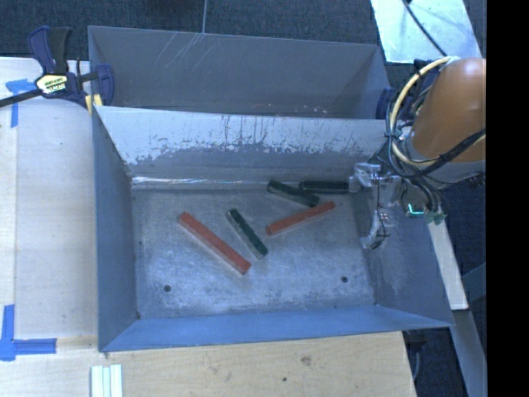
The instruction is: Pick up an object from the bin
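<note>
You've got a matt grey metal bin (240,143), back wall scratched, floor scuffed and blotchy. The red-brown bars (213,242) and dark green bars (247,232) look matt, smooth. The orange wrist cover (450,106) is glossy.

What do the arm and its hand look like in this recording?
The wrist wears a rounded orange cover, with yellow and black cables looped round it. Below it is a slim, silvery metal hand, with a small teal spot beside it.

Five bars clutter the bin's (248,331) middle: a long red bar (213,242), dark green bar (247,232), reddish-brown bar (301,218), two black bars (323,187) behind. Front floor and left side lie open.
</note>
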